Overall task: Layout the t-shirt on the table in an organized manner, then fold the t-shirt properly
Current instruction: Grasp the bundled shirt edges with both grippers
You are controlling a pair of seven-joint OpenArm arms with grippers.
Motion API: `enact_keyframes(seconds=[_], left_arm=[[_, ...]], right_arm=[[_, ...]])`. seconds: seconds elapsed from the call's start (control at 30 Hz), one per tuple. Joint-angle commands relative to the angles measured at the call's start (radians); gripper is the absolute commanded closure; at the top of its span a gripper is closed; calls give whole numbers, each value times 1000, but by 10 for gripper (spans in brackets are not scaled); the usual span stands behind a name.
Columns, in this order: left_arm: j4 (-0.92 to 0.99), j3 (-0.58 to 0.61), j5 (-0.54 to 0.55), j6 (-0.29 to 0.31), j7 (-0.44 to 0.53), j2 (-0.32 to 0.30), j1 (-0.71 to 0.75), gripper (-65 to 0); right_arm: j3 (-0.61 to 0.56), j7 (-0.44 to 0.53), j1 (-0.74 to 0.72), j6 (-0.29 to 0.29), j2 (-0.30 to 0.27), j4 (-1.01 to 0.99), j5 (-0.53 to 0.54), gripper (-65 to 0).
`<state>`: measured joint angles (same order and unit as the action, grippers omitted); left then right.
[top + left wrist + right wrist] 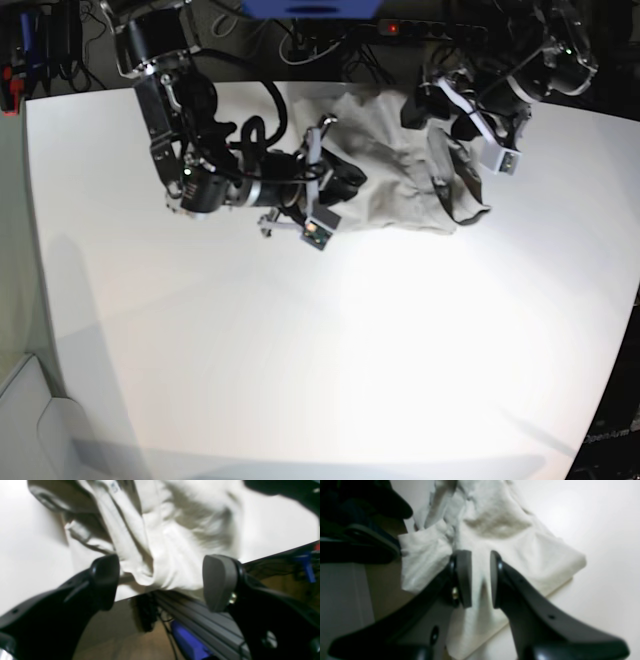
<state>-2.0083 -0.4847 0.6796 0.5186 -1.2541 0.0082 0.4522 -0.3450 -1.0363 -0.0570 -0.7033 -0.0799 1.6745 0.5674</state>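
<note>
The light grey-beige t-shirt [400, 170] lies bunched and wrinkled at the far edge of the white table [300, 350]. In the left wrist view the t-shirt [170, 542] spills slightly over the table edge. My left gripper [162, 582] hangs just off that edge, open, its pads either side of the cloth's rim and gripping nothing. In the base view the left gripper [445, 105] sits at the shirt's far right corner. My right gripper [480, 578] has its pads close together with a ridge of t-shirt [500, 522] pinched between them. It is at the shirt's left side [345, 182].
A power strip [400, 28] and cables run behind the table's far edge. Below that edge are a grey aluminium rail [200, 622] and a blue object [190, 642]. Bare white tabletop [595, 555] stretches toward the near side.
</note>
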Motion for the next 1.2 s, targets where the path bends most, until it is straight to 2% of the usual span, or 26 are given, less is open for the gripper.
enact_keyframes(seconds=[0.0, 0.23, 0.43, 0.63, 0.93, 1.03, 1.17], left_arm=[[-15, -6, 29, -4, 7, -7, 1, -504], [1, 5, -39, -4, 9, 0, -23, -504], [2, 7, -105, -4, 9, 31, -39, -503], [65, 11, -105, -1, 7, 42, -63, -502], [91, 90, -107, -5, 11, 42, -74, -499], [91, 90, -107, -5, 11, 42, -80, -427], [91, 83, -107, -5, 11, 40, -82, -261]], right_arm=[[2, 21, -16, 5, 2, 17, 23, -115], [2, 21, -16, 5, 1, 17, 23, -115], [2, 23, -17, 5, 1, 17, 23, -115], [2, 24, -17, 5, 1, 17, 23, -115], [2, 29, -33, 5, 1, -9, 23, -115], [2, 31, -47, 5, 2, -50, 23, -115], [4, 32, -57, 5, 6, -67, 23, -115]])
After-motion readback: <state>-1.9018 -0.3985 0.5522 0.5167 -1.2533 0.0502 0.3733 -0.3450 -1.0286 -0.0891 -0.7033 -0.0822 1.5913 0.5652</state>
